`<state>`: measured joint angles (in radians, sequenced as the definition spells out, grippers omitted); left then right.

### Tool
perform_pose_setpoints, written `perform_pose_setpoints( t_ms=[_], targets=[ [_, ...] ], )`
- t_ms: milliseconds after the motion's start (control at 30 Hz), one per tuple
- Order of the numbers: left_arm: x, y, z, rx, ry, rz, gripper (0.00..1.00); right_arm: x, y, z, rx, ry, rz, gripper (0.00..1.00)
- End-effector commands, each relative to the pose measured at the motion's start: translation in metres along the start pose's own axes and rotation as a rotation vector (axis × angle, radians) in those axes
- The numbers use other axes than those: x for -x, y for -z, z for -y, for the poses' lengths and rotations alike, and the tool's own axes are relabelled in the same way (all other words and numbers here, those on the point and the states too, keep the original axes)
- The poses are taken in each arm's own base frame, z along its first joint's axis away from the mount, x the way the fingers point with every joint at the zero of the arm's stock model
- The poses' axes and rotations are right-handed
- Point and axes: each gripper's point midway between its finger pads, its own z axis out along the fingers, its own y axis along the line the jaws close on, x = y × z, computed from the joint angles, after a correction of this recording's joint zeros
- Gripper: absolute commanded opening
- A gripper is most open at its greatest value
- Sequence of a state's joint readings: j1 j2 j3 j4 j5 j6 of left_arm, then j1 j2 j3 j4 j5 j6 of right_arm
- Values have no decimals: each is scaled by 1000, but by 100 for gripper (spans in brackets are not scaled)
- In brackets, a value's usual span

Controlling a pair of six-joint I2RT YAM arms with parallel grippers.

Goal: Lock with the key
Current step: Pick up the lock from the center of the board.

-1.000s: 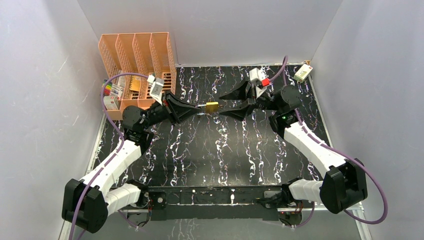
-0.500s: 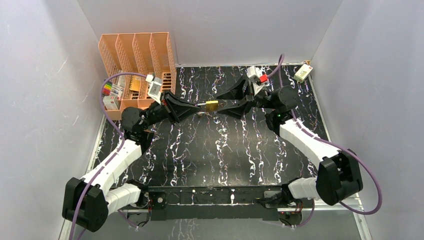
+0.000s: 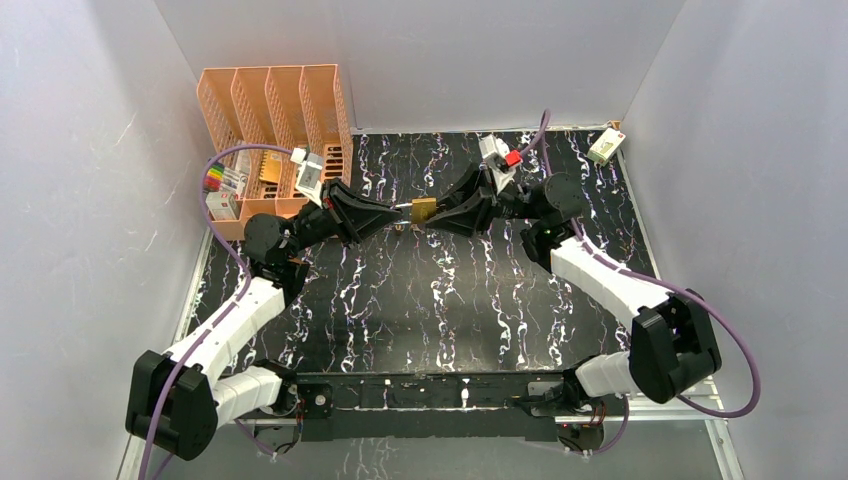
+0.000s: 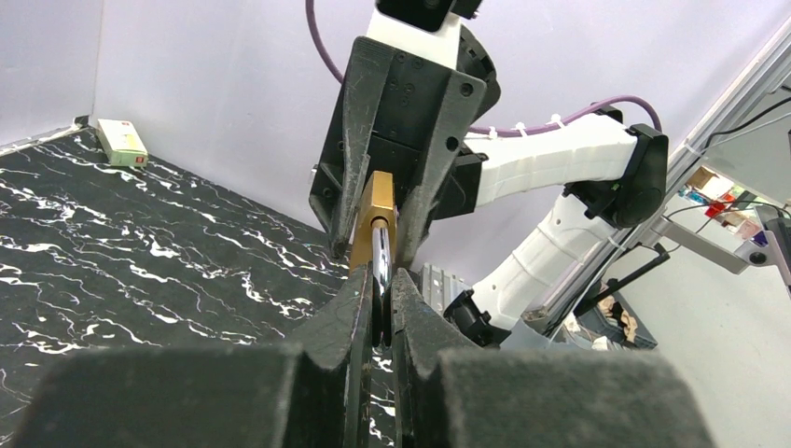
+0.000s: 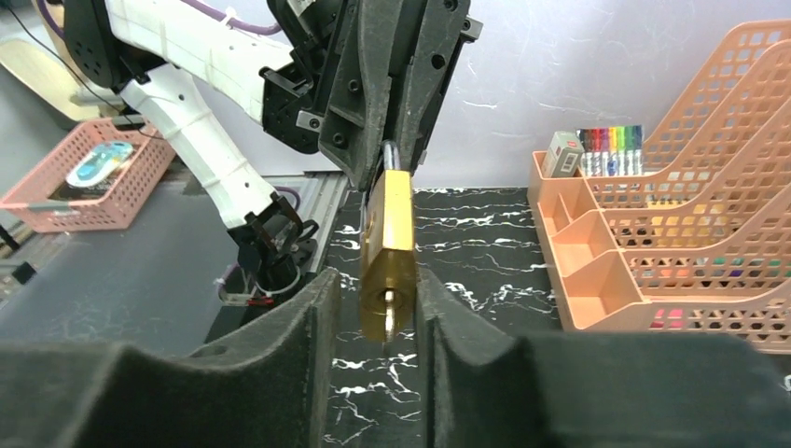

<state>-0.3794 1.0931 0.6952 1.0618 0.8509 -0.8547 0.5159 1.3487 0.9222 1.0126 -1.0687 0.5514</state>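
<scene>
Brass padlock [image 3: 424, 210] is held above the table by its steel shackle [image 4: 379, 252], clamped in left gripper [image 4: 381, 285]. Body is straddled by parted right gripper [image 5: 375, 280]; long axis and keyhole end are pointed at it.

One padlock [image 3: 424, 211], one organizer [image 3: 270, 100] (orange)
</scene>
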Motion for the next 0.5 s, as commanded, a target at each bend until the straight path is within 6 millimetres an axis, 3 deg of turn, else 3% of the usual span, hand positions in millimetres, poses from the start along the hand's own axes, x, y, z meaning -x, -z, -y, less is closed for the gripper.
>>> perform_pose_setpoints(
  t_ms=[0,133,233,267,333,367,467],
  targets=[
    [21,-2,12,-34,-95,79,0,21,-7,-1,23,52,22,35],
    [17,-1,10,-32,-85,70,0,18,-10,4,26,7,0,0],
    [13,0,13,-49,-74,49,0,16,-10,4,35,-20,-23,0],
    [12,0,14,-53,-70,38,7,15,-10,4,39,-29,-34,0],
    [10,1,13,-50,-58,16,51,16,-10,3,50,-42,-65,0],
    [10,2,12,-43,-46,4,62,15,-9,2,57,-41,-83,0],
    [12,3,16,-46,-39,-19,71,15,-3,-3,83,-58,-122,0]
  ],
)
